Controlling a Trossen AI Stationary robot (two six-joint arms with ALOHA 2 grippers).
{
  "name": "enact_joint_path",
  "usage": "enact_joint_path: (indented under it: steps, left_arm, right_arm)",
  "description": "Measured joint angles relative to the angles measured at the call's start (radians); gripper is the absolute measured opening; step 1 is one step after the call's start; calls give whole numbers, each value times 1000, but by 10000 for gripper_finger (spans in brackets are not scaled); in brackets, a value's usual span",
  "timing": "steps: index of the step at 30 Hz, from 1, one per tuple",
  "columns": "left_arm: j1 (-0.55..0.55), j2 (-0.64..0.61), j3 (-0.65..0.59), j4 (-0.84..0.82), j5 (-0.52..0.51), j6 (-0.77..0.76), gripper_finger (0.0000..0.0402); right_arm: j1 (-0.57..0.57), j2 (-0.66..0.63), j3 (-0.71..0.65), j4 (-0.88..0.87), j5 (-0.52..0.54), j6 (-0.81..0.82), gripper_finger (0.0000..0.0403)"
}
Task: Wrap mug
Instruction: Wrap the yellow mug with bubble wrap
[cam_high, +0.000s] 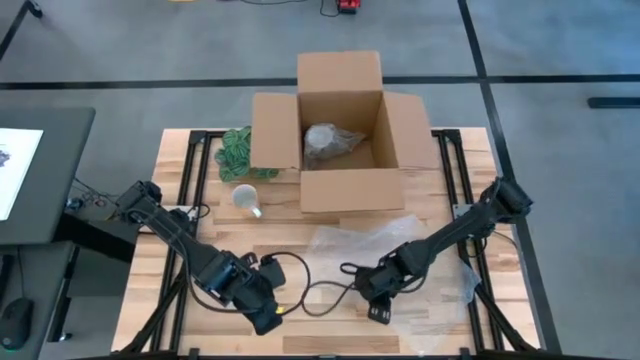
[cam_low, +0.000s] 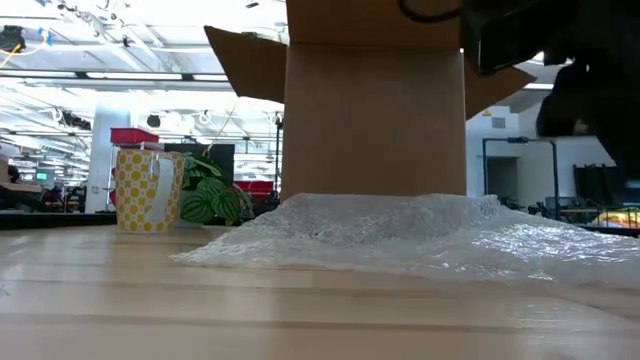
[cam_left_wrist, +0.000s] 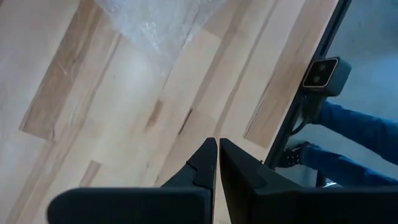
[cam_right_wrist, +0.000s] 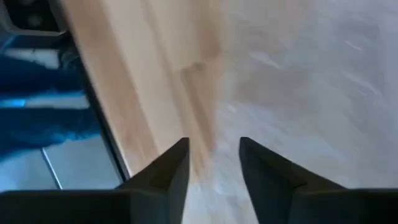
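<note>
From above, the wooden table (cam_high: 180, 160) held an open cardboard box (cam_high: 340, 130) at top middle. The mug (cam_high: 245, 197) stood left of it, the bubble wrap (cam_high: 400, 245) below it.

Down low, the yellow dotted mug stood at the left, a bright hall behind.

The left gripper (cam_left_wrist: 217, 163) was shut with nothing in it.

The right gripper (cam_right_wrist: 214, 165) was open over the edge of the bubble wrap.

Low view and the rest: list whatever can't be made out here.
- Inside of the open brown cardboard box: low view, hidden by its front wall.
- Crumpled wrapped bundle in the box: high view, contents hidden by wrapping.
- Green patterned item: high view, partly behind the box flap.
- Right gripper: right wrist view, the table surface ahead is blurred.
</note>
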Motion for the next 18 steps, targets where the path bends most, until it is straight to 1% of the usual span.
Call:
enact_joint_path:
  steps: [3, 6, 8, 10, 12, 14, 18]
  left_arm:
    - [-18, 0, 0, -18, -4, -18, 0]
    - [-32, 0, 0, -21, -5, -32, 0]
    - [-38, 0, 0, -21, -6, -42, 0]
    - [-44, 0, 0, -22, -5, -52, 0]
    - [-51, 0, 0, -22, -6, -55, 0]
    - [-54, 0, 0, -22, -7, -56, 0]
    - [-58, -1, 0, -21, -8, -68, 0]
  right_arm:
    - [7, 54, 10, 91, -2, -115, 182]
    - [10, 115, 39, 81, 42, -191, 227]
    - [20, 154, 53, 54, 87, -243, 245]
    - [31, 187, 73, 26, 133, -290, 249]
    - [47, 209, 90, 12, 173, -327, 244]
    - [60, 223, 105, 8, 196, -350, 234]
    - [77, 225, 109, 4, 265, -335, 201]
